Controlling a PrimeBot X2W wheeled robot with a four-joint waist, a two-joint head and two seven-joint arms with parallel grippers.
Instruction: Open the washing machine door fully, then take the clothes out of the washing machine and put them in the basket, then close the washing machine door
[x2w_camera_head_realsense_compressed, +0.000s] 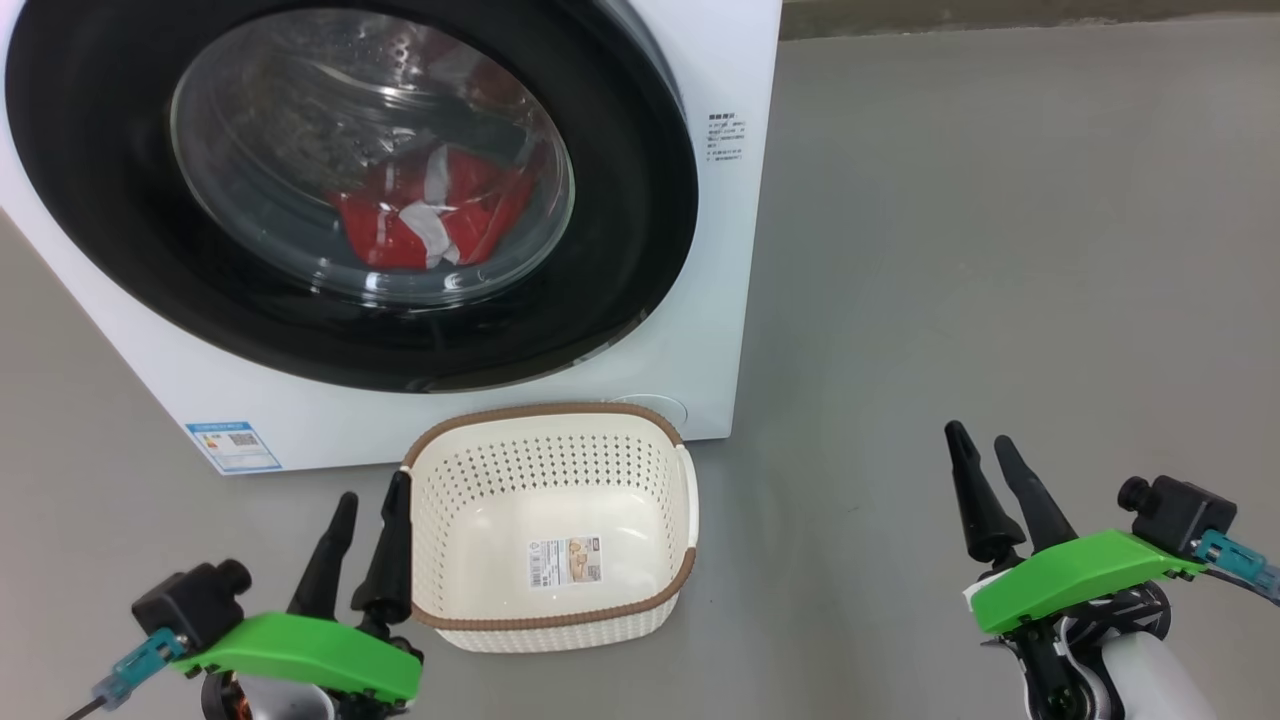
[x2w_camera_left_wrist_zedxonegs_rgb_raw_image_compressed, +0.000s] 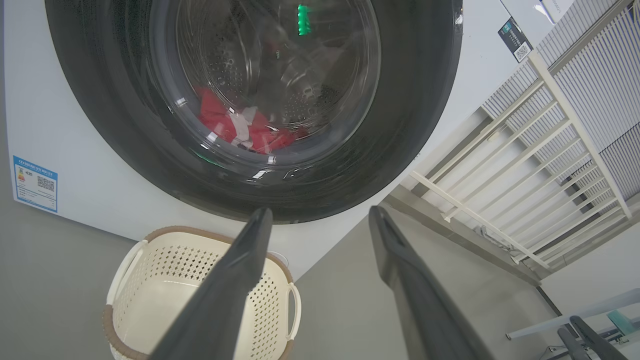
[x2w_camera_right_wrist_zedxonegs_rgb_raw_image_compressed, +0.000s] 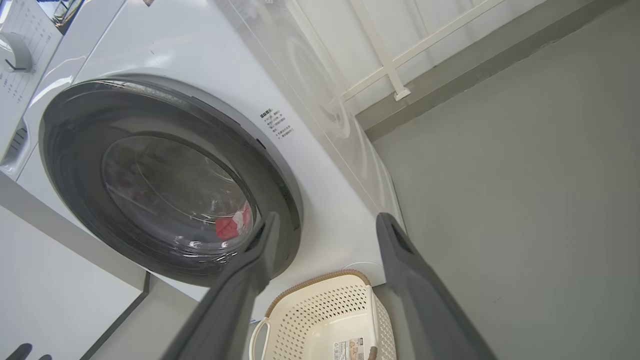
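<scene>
With the washing machine door (x2w_camera_head_realsense_compressed: 350, 190) shut and the left gripper (x2w_camera_head_realsense_compressed: 373, 486) and right gripper (x2w_camera_head_realsense_compressed: 979, 435) both wide and empty, one finger should hook the rim and swing it above the basket (x2w_camera_head_realsense_compressed: 548, 410).

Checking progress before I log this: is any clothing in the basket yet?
No, the basket shows just its bare bottom and a label sticker.

- washing machine door (x2w_camera_head_realsense_compressed: 110, 210): shut against front; wide glossy black rim, bulging clear glass window at centre.
- clothes (x2w_camera_head_realsense_compressed: 430, 215): red with white parts, bunched low in drum, seen through glass.
- washing machine (x2w_camera_head_realsense_compressed: 725, 260): white front-loader, blue label sticker low on front.
- basket (x2w_camera_head_realsense_compressed: 540, 465): cream perforated plastic, brown rim, upright on floor (x2w_camera_head_realsense_compressed: 950, 250) just before machine, below door; sticker on bare bottom.
</scene>
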